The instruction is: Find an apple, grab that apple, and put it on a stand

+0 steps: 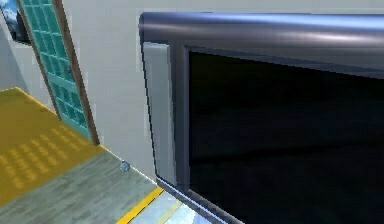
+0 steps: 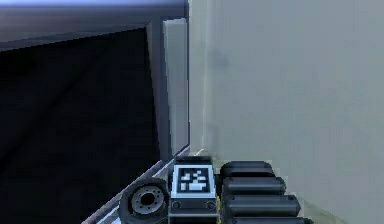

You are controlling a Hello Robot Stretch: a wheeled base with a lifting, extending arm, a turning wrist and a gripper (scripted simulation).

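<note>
Apple hunt under way: the fruit's whereabouts cannot be told as the robot faces a large dark screen (image 1: 280, 120), possibly a television, in a grey frame against a pale wall (image 2: 290, 80). Its 1 gripper (image 2: 146, 204) sits low by the screen's edge; whether its 2 fingers are apart, or hold anything, cannot be told. An apple should prove firm, light and smooth-skinned, best taken across its widest middle.
</note>
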